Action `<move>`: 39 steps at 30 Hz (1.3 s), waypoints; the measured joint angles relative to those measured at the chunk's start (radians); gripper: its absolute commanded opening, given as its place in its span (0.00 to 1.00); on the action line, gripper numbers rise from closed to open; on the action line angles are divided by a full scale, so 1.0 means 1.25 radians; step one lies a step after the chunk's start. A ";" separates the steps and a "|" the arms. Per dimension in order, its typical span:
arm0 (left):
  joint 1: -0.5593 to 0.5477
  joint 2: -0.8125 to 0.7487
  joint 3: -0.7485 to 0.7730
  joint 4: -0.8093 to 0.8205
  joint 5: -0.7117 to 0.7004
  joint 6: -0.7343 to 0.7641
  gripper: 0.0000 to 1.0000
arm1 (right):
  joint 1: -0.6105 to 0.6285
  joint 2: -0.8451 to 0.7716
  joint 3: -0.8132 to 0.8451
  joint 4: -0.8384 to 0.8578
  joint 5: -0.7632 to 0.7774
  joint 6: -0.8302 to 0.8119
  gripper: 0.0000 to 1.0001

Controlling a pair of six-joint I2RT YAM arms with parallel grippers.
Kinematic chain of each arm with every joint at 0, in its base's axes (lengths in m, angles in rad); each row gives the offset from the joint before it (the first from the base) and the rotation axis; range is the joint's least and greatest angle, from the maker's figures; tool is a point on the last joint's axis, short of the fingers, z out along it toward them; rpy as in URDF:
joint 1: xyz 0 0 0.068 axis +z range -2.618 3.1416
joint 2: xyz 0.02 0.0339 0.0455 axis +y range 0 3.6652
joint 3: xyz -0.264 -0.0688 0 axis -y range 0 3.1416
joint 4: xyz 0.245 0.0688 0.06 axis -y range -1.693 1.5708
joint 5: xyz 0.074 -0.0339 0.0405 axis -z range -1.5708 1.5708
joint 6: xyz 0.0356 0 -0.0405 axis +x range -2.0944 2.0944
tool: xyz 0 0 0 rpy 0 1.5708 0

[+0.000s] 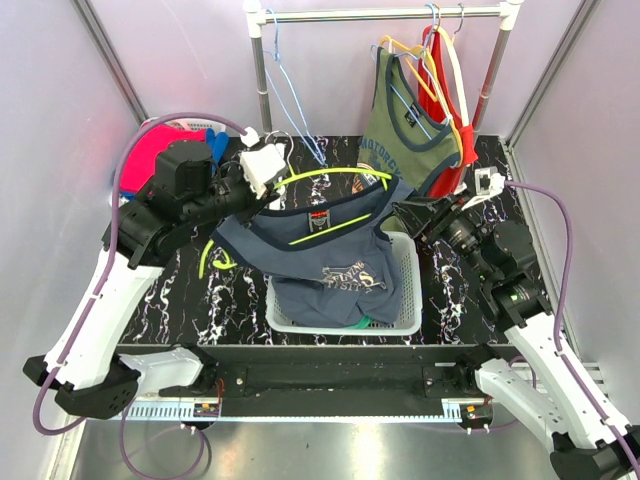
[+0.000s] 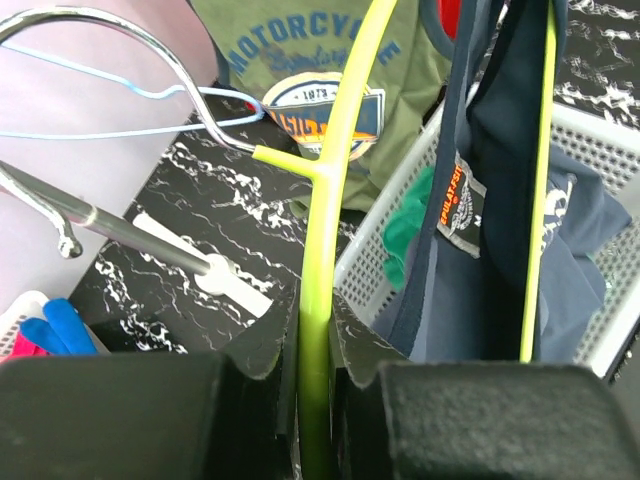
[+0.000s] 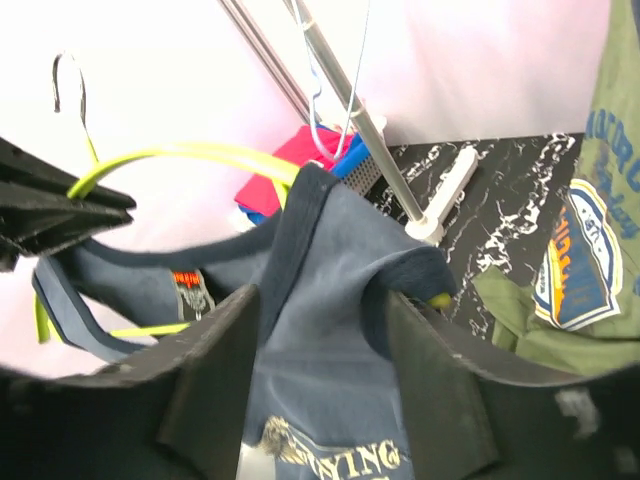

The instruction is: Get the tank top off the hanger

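A navy tank top (image 1: 330, 250) hangs on a yellow-green hanger (image 1: 330, 172) held up over a white basket (image 1: 410, 290), its hem sagging into the basket. My left gripper (image 1: 268, 170) is shut on the hanger's bar near the hook; in the left wrist view the yellow bar (image 2: 325, 220) runs straight between the pinched pads (image 2: 315, 340). My right gripper (image 3: 320, 330) is open and straddles the tank top's (image 3: 330, 300) right shoulder strap, where the hanger's end pokes out under the fabric. Fabric fills most of the gap between the fingers.
An olive-green tank top (image 1: 400, 135) and red garments hang on hangers from the rail (image 1: 380, 14) at the back right. An empty blue wire hanger (image 1: 290, 100) hangs at the rail's left. A bin with pink and blue cloth (image 1: 160, 145) stands at the back left.
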 measured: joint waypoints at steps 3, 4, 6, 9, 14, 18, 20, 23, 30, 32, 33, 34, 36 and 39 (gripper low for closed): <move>-0.002 -0.006 -0.008 -0.003 0.000 0.004 0.00 | 0.000 0.013 -0.002 0.022 -0.001 0.019 0.42; -0.002 -0.006 -0.009 -0.003 0.000 0.004 0.00 | 0.000 0.017 -0.002 0.024 0.000 0.023 0.37; -0.002 -0.006 -0.010 -0.003 -0.003 0.004 0.00 | 0.000 0.024 -0.002 0.027 0.001 0.033 0.31; -0.002 -0.007 -0.010 -0.003 -0.005 0.004 0.00 | -0.001 0.032 -0.002 0.025 0.003 0.041 0.17; -0.002 -0.007 -0.010 -0.005 -0.006 0.005 0.00 | -0.003 0.026 -0.008 0.016 0.019 0.060 0.00; -0.005 -0.007 -0.010 -0.009 -0.004 0.005 0.00 | -0.003 -0.002 -0.009 -0.009 0.032 0.065 0.00; -0.008 -0.007 -0.010 -0.009 -0.002 0.005 0.00 | -0.002 -0.025 -0.008 -0.038 0.051 0.063 0.00; -0.018 -0.007 -0.010 -0.009 0.010 0.009 0.00 | 0.009 -0.052 0.003 -0.107 0.085 0.059 0.00; -0.025 -0.005 -0.012 -0.009 0.036 0.016 0.00 | 0.018 -0.089 0.017 -0.185 0.103 0.056 0.26; -0.026 -0.004 -0.012 -0.009 0.038 0.016 0.00 | 0.018 -0.087 0.017 -0.190 0.099 0.055 0.51; -0.025 -0.004 -0.012 -0.009 0.031 0.016 0.00 | 0.017 -0.083 0.017 -0.198 0.101 0.051 0.54; -0.021 -0.004 -0.011 -0.009 0.023 0.016 0.00 | 0.014 -0.078 0.017 -0.208 0.103 0.048 0.57; -0.012 -0.004 -0.010 -0.009 0.012 0.016 0.00 | 0.007 -0.059 0.017 -0.220 0.106 0.041 0.60; -0.010 -0.004 -0.010 -0.009 0.003 0.016 0.00 | 0.006 -0.033 0.007 -0.211 0.084 0.039 0.63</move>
